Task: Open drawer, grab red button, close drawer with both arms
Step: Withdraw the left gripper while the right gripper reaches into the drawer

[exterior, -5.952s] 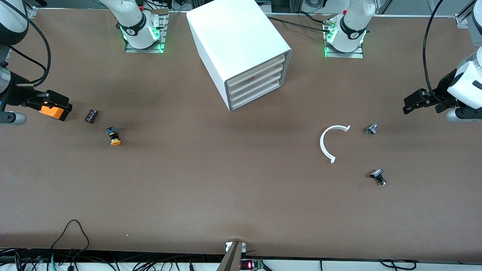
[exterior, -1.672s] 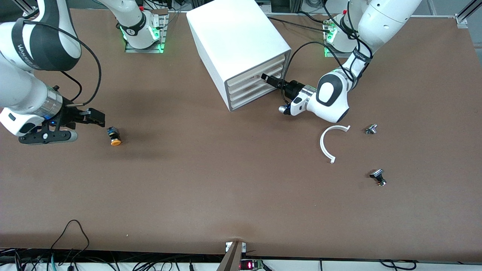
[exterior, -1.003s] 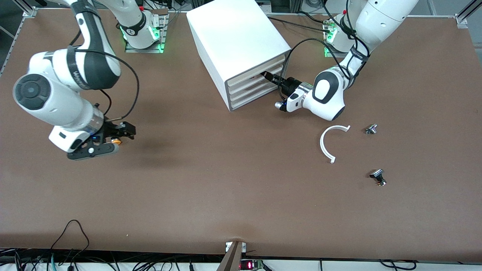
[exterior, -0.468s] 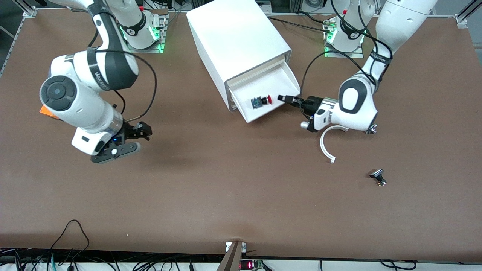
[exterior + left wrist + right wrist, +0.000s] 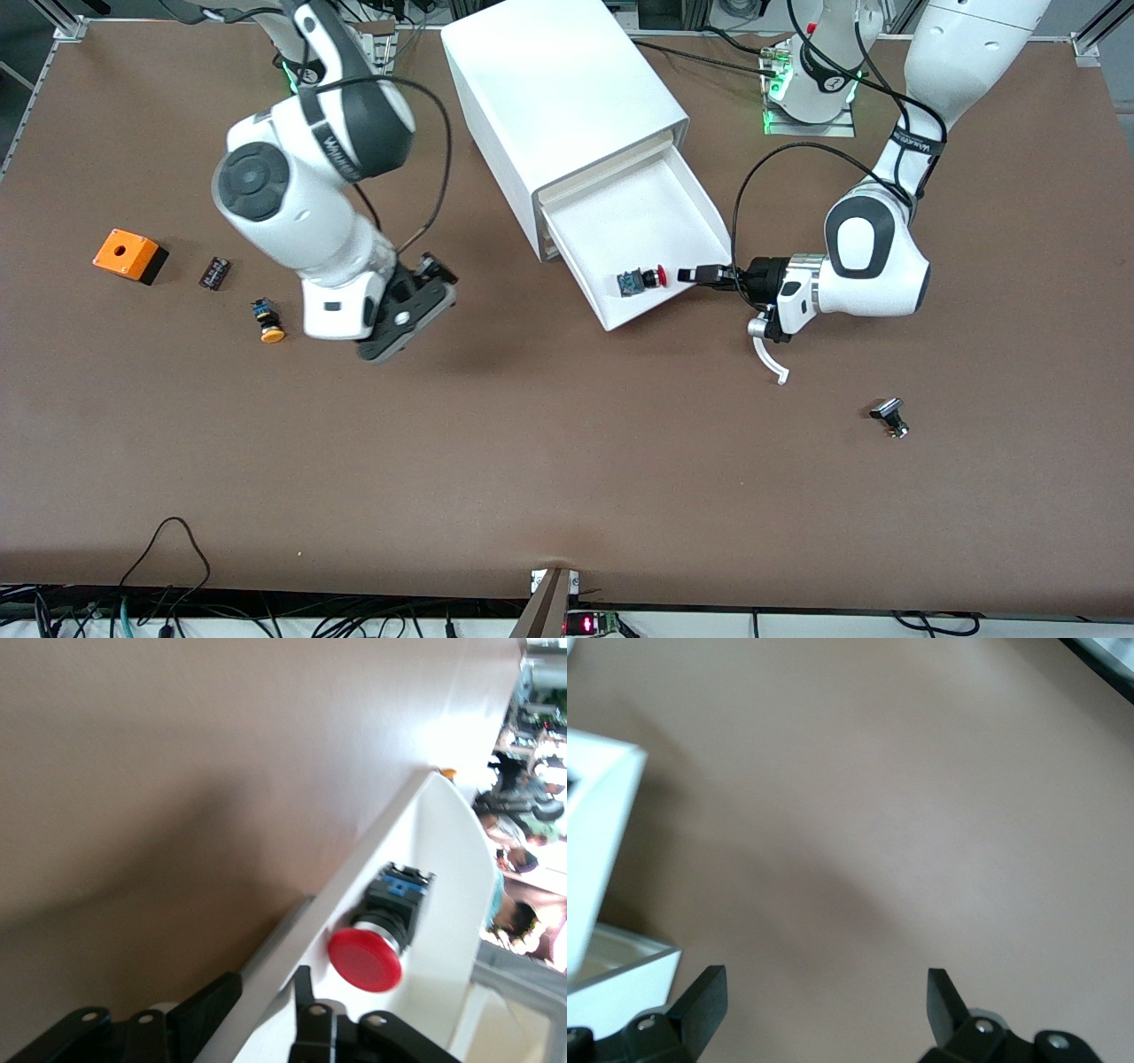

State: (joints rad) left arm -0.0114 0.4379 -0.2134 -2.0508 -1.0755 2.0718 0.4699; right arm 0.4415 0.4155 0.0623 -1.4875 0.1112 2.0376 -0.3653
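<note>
The top drawer stands pulled far out of the white cabinet. In it, near its front corner, lies the button on its side, with its red cap toward my left gripper. That gripper is open a little. One of its fingers is outside the drawer's wall and the other is inside. My right gripper hangs wide open over the bare table between the orange-capped button and the cabinet. Nothing lies between its fingers.
Toward the right arm's end of the table lie an orange box, a small black part and an orange-capped button. A white curved strip pokes out under the left arm. A small black-and-metal part lies nearer the front camera.
The drawer has slid farther out, with the left gripper at its wall; that gripper's fingers have drawn closer together. The right arm has swung across the table toward the cabinet.
</note>
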